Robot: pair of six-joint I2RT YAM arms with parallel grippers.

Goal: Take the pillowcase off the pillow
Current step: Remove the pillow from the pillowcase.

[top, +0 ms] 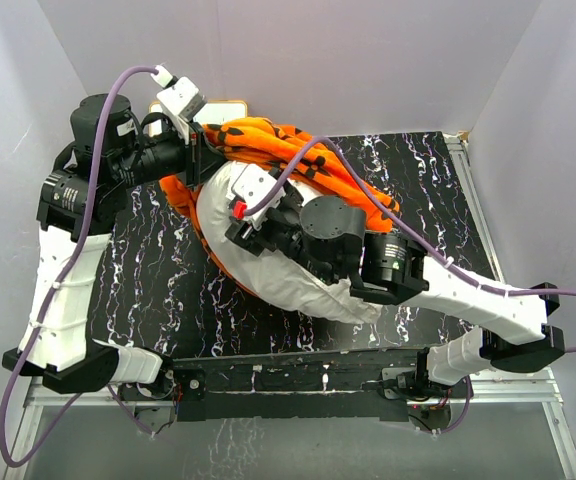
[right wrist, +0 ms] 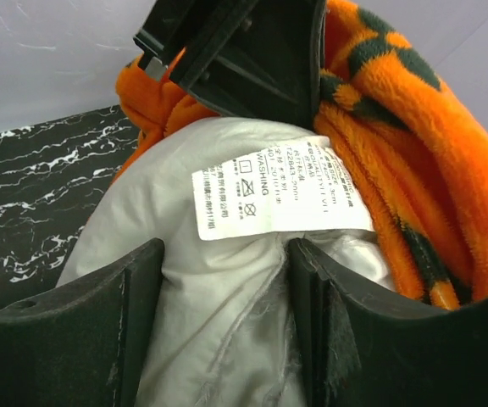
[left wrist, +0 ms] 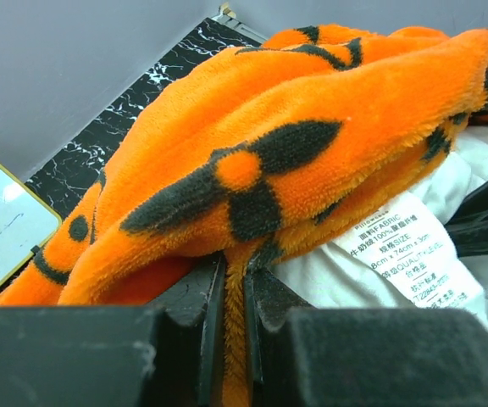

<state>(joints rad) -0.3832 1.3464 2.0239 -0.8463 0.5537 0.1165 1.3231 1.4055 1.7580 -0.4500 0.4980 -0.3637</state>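
The pillowcase (top: 258, 135) hangs bunched in a thick orange ridge high above the tabletop (top: 148, 270), wrapped around the far end of the pillow (top: 278, 280). The pillow hangs near the middle, with its long axis slanting from far left to near right. How much of it is inside the case I cannot tell, because the right arm covers that part.

The left gripper (left wrist: 235, 280) is the nearer hand to the case. It is at the ridge's far-left end with its jaws almost together, pinching a thin fold of the orange pile.

The right gripper (right wrist: 227, 254) sits astride the pillow's bare end by the white care label (right wrist: 278, 191). Its jaws are well apart and the white cloth bulges between them, touching both inner faces. I see no firm clamp.

As I judge it, the case must slide off along the pillow's long axis, towards the far left corner, while the right hand anchors the pillow.

A small whiteboard (top: 223, 105) leans at the far edge just behind the left gripper, right in the pulling path. The right arm's purple cable (top: 298, 165) is draped across the orange folds.
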